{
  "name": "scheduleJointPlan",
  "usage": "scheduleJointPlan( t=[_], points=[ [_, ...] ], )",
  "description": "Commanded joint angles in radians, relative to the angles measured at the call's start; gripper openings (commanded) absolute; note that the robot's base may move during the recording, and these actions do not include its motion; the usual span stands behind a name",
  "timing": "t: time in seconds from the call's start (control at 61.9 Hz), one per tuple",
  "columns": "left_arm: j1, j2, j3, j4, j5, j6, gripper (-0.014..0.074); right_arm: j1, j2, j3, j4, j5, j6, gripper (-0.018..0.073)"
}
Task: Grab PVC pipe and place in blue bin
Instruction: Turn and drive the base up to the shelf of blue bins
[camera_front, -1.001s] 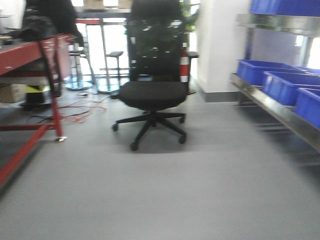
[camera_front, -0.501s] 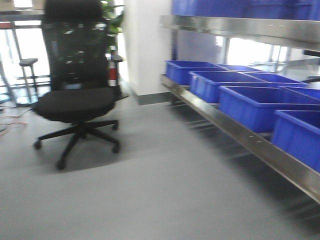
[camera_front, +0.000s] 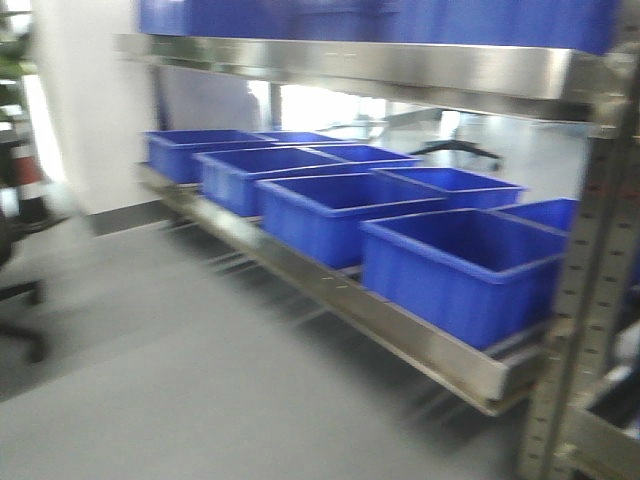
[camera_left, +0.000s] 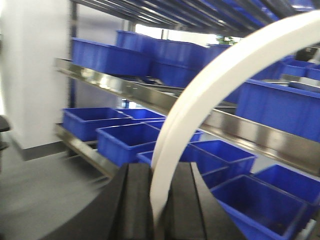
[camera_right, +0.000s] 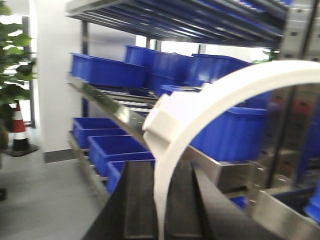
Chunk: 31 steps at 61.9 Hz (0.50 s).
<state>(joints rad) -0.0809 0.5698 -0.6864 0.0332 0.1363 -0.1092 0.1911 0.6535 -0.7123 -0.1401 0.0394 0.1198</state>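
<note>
In the left wrist view a white curved PVC pipe (camera_left: 210, 85) arcs up and to the right out of my left gripper (camera_left: 159, 200), whose black jaws are shut on its lower end. The right wrist view shows a white curved PVC pipe (camera_right: 200, 110) with a thicker collar on its near part, clamped in my right gripper (camera_right: 160, 205). Several blue bins stand in a row on the low steel shelf; the nearest blue bin (camera_front: 465, 265) is open on top and holds nothing I can see. Neither gripper appears in the front view.
A steel shelf rail (camera_front: 400, 325) runs along the floor to the right, with a perforated upright post (camera_front: 590, 300) close by. More blue bins fill the upper shelves (camera_left: 110, 57). A black chair base (camera_front: 25, 300), white pillar (camera_front: 90, 110) and traffic cone (camera_right: 20, 132) are left.
The front view has swung right: the office chair slid off to the left edge and the shelf with blue bins now fills the frame, much closer.
</note>
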Motion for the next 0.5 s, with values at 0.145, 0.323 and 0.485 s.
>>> scheduleJointPlan(
  t=[0.145, 0.323, 0.485],
  points=[
    [-0.001, -0.006, -0.002, 0.001, -0.020, -0.009, -0.0111, 0.002, -0.001, 0.004, -0.008, -0.025, -0.004, -0.0159],
    [-0.001, -0.006, -0.002, 0.001, -0.020, -0.009, -0.0111, 0.002, -0.001, 0.004, -0.008, -0.025, -0.004, -0.0159],
    [-0.001, -0.006, -0.002, 0.001, -0.020, -0.009, -0.0111, 0.002, -0.001, 0.004, -0.008, -0.025, -0.004, -0.0159]
  ],
)
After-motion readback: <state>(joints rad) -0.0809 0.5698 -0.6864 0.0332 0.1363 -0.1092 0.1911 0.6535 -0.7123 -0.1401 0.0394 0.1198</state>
